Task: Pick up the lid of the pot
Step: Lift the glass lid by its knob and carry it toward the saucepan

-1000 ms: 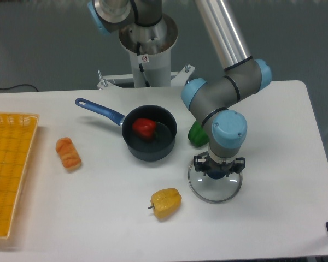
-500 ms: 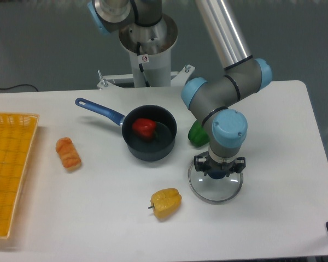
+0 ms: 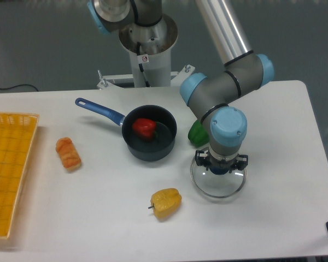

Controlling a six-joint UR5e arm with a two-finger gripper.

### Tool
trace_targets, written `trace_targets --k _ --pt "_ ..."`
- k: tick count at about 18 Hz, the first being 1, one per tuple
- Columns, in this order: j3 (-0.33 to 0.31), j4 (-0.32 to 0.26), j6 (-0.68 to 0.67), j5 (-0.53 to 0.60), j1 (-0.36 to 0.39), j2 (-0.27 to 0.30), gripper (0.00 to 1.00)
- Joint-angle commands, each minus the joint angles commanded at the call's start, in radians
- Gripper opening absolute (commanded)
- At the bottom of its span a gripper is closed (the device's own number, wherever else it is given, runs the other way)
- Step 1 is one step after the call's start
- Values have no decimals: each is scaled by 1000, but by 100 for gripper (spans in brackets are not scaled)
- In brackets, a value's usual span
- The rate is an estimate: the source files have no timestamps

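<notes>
The grey, rounded end effector point(image 3: 221, 165) points down over the round, clear lid with a thin metallic rim point(image 3: 218, 187), its fingers closed in on the small dark blue knob point(image 3: 219, 171) at the lid's middle. The lid is at the right of the white, smooth worktop point(image 3: 101, 215); whether its rim touches the surface is hard to tell. The end effector's body hides the far part of the rim, and the finger contact is too small to make out.

Behind the fingers, a glossy green vegetable point(image 3: 197, 134) is partly covered. To its left is a black, round pan point(image 3: 147, 154) with a long blue handle point(image 3: 100, 109), holding a shiny red vegetable point(image 3: 145, 127). A yellow, smooth, lobed vegetable point(image 3: 165, 203) with a dark stem lies nearer the camera. Farther left are a lumpy orange piece point(image 3: 68, 154) and a yellow crate point(image 3: 30, 136), cut off by the frame.
</notes>
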Motion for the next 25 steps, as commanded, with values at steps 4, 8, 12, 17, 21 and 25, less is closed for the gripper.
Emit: trace_targets --k 4,8,12,17,21,25 --pt "24 -57 21 -9 0 20 63" --pt "41 -136 48 -11 2 48 63" --pt "41 -147 48 -55 0 77 63" --pt "41 -198 80 -83 -6 120 63" --pt "41 -198 87 -95 -32 129 63" --pt "38 -198 87 -106 -40 141 63"
